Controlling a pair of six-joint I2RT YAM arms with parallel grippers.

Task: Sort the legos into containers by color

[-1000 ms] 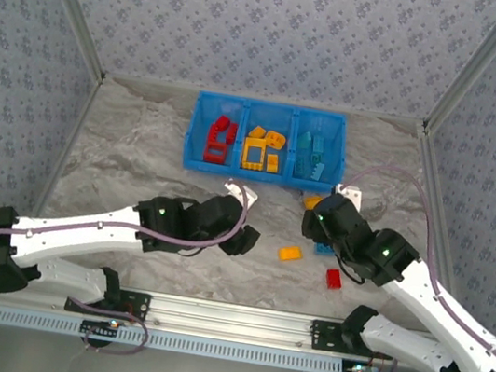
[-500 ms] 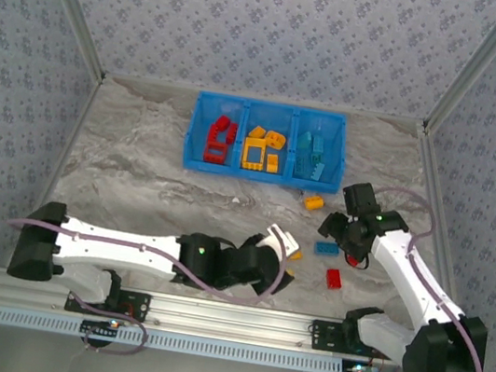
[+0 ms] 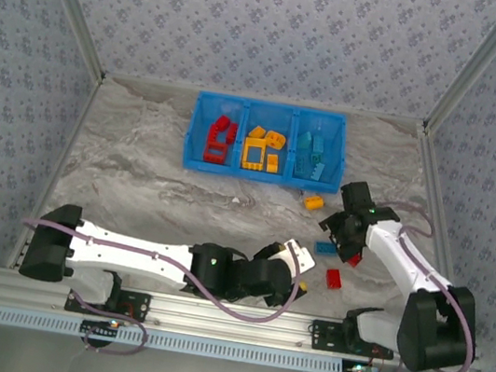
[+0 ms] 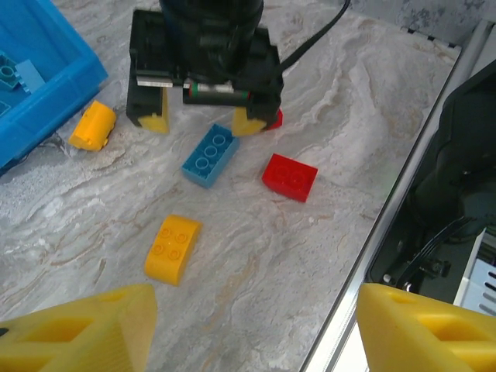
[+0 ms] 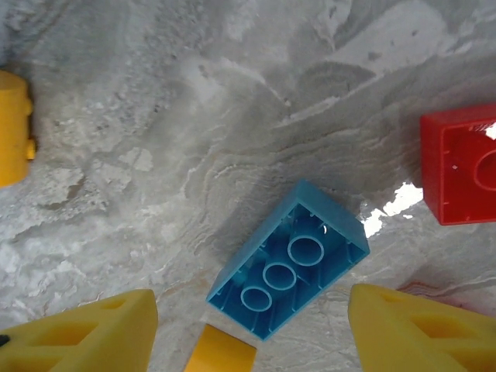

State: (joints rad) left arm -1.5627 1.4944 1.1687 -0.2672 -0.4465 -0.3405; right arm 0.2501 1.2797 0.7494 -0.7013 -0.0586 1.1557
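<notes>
1. The right gripper is seen spread wide with nothing held. Bare table shows between its yellow fingertips.
2. The blue brick is found flat on the table just ahead of those fingertips, inside the gap and a little toward the right-hand one in the wrist view. Neither finger touches it.
3. Its long axis is laid on a slant, running from near-left to far-right across the line along which the fingers would close. A turn of the wrist is judged necessary before a square pinch on the long sides can be made.
4. A red brick is spotted just beside it to the right, apart from it, and could be nudged by the outer finger.
5. The left gripper is also held wide open and empty, with a yellow brick lying ahead of it. The blue brick lies farther beyond, so the right arm is judged the nearer.
6. The bin is set well apart up the table. Blue pieces are gathered in its right-hand section.
</notes>
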